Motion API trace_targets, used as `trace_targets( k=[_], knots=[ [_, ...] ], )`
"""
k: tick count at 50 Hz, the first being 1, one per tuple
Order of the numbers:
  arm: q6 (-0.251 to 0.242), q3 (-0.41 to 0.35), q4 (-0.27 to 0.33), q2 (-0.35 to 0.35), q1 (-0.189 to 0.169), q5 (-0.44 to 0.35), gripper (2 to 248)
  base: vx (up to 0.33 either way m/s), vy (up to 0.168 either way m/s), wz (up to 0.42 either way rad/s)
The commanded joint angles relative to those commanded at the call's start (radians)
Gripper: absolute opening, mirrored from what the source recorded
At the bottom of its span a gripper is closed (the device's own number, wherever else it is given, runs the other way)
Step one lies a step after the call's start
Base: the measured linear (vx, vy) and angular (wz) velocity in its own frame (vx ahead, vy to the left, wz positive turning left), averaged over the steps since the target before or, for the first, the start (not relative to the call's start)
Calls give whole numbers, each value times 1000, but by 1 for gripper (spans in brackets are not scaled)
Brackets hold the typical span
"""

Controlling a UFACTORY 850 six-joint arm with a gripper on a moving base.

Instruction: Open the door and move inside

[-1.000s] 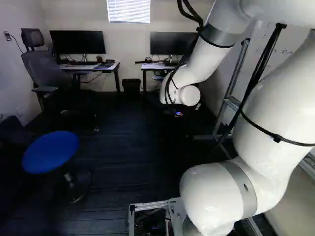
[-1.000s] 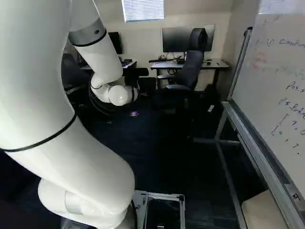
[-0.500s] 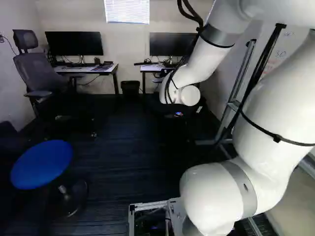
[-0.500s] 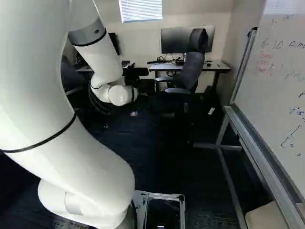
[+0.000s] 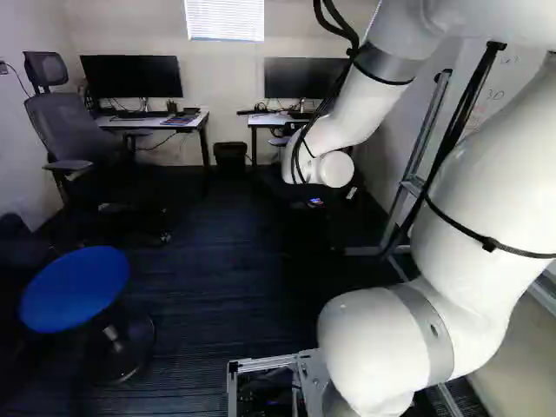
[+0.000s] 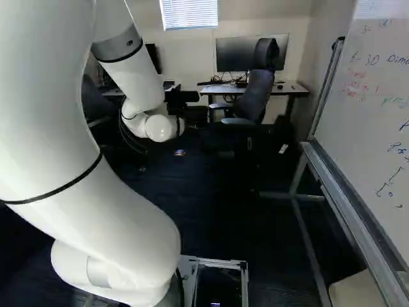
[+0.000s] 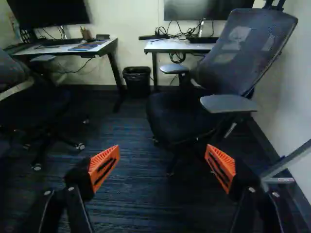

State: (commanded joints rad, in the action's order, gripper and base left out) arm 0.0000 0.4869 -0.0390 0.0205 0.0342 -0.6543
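No door shows in any view. My gripper (image 5: pixel 314 203) is a dark shape under the white wrist in the left base view, its fingertips hidden there. In the wrist view the gripper (image 7: pixel 163 167) stands open, orange pads wide apart and nothing between them. Beyond the fingers lies dark striped carpet (image 7: pixel 131 145), and an office chair (image 7: pixel 182 116) stands further ahead.
Two desks (image 5: pixel 165 122) (image 6: pixel 281 87) with monitors line the far wall, a black bin (image 5: pixel 230 156) between them. A blue round stool (image 5: pixel 76 288) and another office chair (image 5: pixel 74 126) are at the left; a framed whiteboard (image 6: pixel 364 109) stands at the right.
The base has moved forward: the stool and left chair have slid outward in the left base view, the whiteboard outward in the right one. Lately the scene barely shifts. The arm keeps its pose.
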Motion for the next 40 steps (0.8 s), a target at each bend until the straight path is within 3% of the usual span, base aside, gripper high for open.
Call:
trace_targets(
  k=[40],
  knots=[
    [0,-143,14,93,-12,-78,247,0,0,0]
  ],
)
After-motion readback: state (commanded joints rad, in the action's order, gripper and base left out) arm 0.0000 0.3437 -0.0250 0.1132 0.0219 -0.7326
